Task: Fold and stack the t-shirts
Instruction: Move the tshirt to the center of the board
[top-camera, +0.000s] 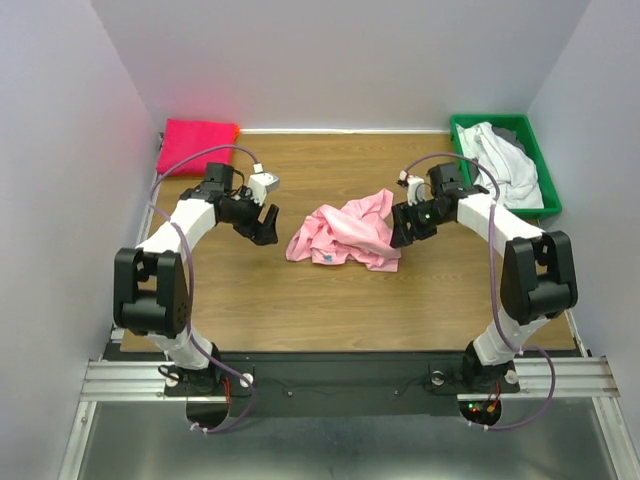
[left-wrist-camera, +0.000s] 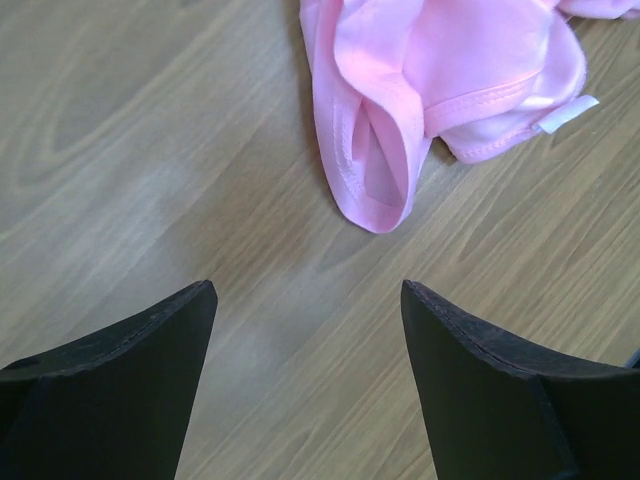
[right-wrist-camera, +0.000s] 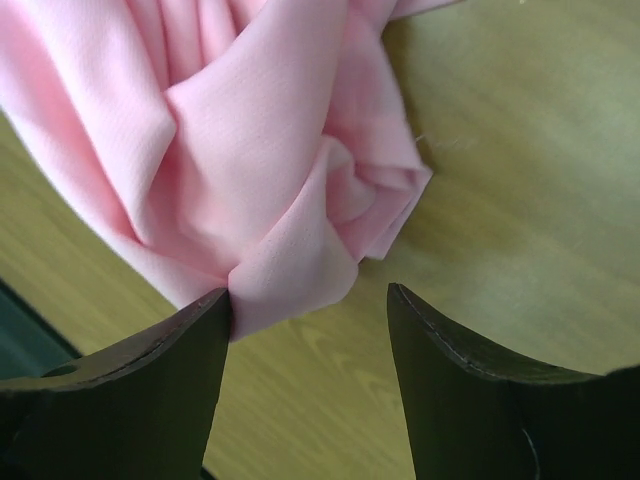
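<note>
- My left gripper (left-wrist-camera: 308, 290): fingers apart, nothing between them, over bare table (left-wrist-camera: 150, 150).
- My right gripper (right-wrist-camera: 308, 295): fingers apart, crumpled light pink t-shirt (right-wrist-camera: 250, 160) brushing one fingertip, not clamped.
- Top view: light pink t-shirt mid-frame; hot pink t-shirt (top-camera: 195, 145) upper left; white t-shirts (top-camera: 500, 160) in green bin (top-camera: 470, 120) upper right.

Pink shirt (top-camera: 345, 235): pale, plain (small white tag at the hem). Magenta shirt (top-camera: 197, 145): vivid, plain. Bin (top-camera: 552, 210): green, with white shirt (top-camera: 500, 165) and grey shirt (top-camera: 506, 129). Table (top-camera: 300, 300): brown wood grain. My fingers (left-wrist-camera: 120, 380): black.
</note>
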